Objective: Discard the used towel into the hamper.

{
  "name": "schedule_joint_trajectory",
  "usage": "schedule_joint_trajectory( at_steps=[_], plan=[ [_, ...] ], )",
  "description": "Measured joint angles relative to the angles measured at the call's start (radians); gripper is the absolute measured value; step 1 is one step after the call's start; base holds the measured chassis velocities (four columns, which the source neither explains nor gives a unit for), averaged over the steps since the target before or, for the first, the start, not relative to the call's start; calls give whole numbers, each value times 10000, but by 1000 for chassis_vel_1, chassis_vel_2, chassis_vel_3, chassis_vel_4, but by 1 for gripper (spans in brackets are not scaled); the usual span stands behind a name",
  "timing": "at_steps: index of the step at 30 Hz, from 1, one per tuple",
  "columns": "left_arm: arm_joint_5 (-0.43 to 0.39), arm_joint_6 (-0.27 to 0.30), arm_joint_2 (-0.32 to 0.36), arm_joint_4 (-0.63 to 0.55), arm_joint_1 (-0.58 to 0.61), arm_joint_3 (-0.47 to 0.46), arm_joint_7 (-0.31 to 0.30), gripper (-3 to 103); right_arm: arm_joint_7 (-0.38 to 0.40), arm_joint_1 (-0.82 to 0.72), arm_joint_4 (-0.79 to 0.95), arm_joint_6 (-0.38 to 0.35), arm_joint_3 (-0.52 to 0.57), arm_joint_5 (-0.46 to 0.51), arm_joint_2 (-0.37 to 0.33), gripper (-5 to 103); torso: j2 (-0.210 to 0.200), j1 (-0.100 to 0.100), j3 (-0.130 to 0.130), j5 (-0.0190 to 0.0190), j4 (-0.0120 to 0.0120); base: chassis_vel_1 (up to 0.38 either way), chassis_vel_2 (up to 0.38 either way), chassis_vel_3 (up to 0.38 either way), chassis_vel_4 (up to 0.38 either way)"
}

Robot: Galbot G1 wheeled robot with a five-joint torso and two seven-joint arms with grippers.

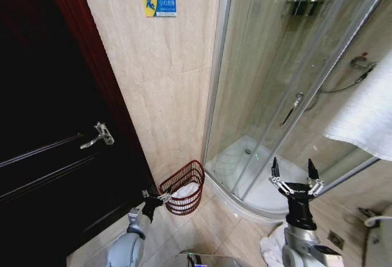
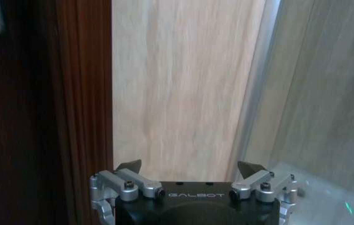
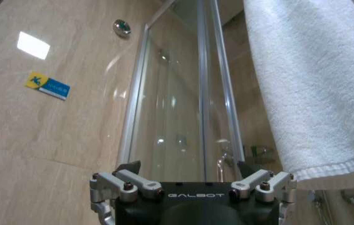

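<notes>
The hamper (image 1: pixel 184 187), a reddish-brown wire basket, stands on the tiled floor (image 1: pixel 220 230) in the corner between the beige wall (image 1: pixel 165 89) and the glass shower enclosure (image 1: pixel 275 95), with white cloth (image 1: pixel 185 191) inside it. The left gripper (image 1: pixel 154 196) sits just beside the hamper's rim, fingers spread, holding nothing. The right gripper (image 1: pixel 295 170) is raised before the shower glass, wide open and empty, near a hanging white towel (image 1: pixel 367 111).

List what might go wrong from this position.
1. The right gripper is open, close to the glass shower door, with the hanging white towel to its right; a wide reach may hit the glass.
2. The hamper already holds white cloth, and the left gripper sits at its rim; a nudge might tip it.
3. Another towel lies on the floor near the base and could snag.
</notes>
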Motion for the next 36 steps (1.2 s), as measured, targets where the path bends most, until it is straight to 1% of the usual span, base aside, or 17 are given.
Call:
schedule_joint_trajectory(
  at_steps=[1,3,4,5,8,13,18,23,29,33,35,36],
  plan=[
    [0,0,0,0,0,0,0,100,0,0,0,0,0,0,0,100,0,0,0,0,0,0,0,0,0],
    [249,290,-30,-1002,236,1,-97,100,-5,-57,-53,-1,166,157,-14,100,0,0,0,0,-1,0,0,0,0],
    [249,290,-30,-1002,236,1,-97,100,-5,-57,-53,-1,166,157,-14,100,0,0,0,0,-1,0,0,0,0],
    [236,430,-21,-1561,390,12,-146,100,-5,-89,-88,-4,256,287,-42,100,0,0,0,1,-1,0,0,0,0],
    [195,513,-39,-2227,711,311,-254,100,-5,-77,-199,-8,307,445,-52,100,0,0,0,1,-1,0,0,0,0],
    [286,482,-114,-2519,1021,752,-313,100,39,57,-247,-73,186,416,-19,100,0,0,0,-2,-1,0,0,0,0],
    [395,378,-113,-2793,1129,826,-262,100,106,191,-218,-206,154,367,-26,100,0,0,0,-1,0,0,0,0,0],
    [522,178,-107,-2744,1177,875,-265,100,160,266,-39,-322,35,240,-12,100,0,0,0,-2,0,0,0,0,0],
    [543,125,-102,-2699,1184,890,-265,100,354,295,291,-413,28,53,-48,100,0,0,0,-2,0,0,0,0,0],
    [544,121,-100,-2684,1179,891,-265,100,526,210,516,-257,207,-103,-157,100,-1,0,0,-1,-1,0,0,0,0],
    [544,118,-99,-2674,1175,891,-265,100,512,269,893,76,366,-18,-272,100,0,0,0,-1,-1,0,0,0,0],
    [544,118,-99,-2674,1175,891,-265,100,512,269,893,76,366,-18,-272,100,0,0,0,-1,-1,0,0,0,0]
  ],
)
